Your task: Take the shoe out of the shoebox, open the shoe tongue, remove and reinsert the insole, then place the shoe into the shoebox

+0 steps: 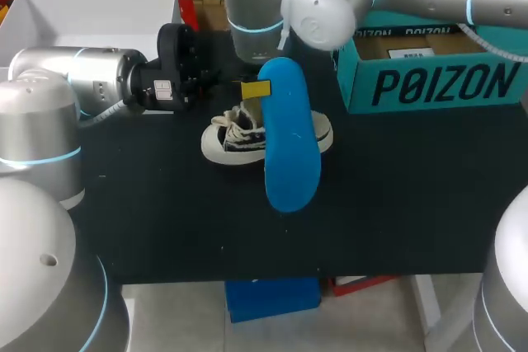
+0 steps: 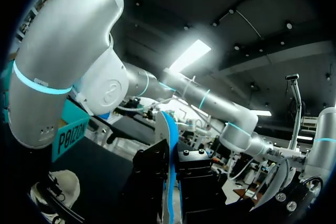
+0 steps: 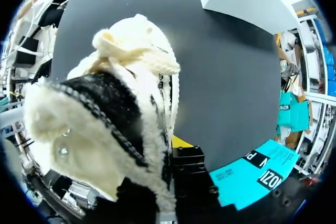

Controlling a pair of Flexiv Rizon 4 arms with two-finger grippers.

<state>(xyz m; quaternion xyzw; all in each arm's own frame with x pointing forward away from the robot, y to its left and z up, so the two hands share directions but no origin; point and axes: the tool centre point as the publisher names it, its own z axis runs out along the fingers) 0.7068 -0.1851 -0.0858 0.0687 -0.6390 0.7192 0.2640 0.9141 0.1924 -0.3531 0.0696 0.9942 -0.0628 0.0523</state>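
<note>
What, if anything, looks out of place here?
Only the blue insole: it's out of the shoe, held in the air over it, clamped between the fingers of the left gripper. That fits the task; nothing looks spilled or damaged.

The table (image 1: 396,204) between me and the shoe (image 1: 231,139), and to its right, is open for a gripper. The raised insole (image 1: 290,133) bars the way down onto the shoe, my right arm (image 1: 256,14) stands just behind it and my left arm (image 1: 91,76) fills the left. The shoebox (image 1: 437,76) and white box (image 1: 91,14) wall the far corners.
</note>
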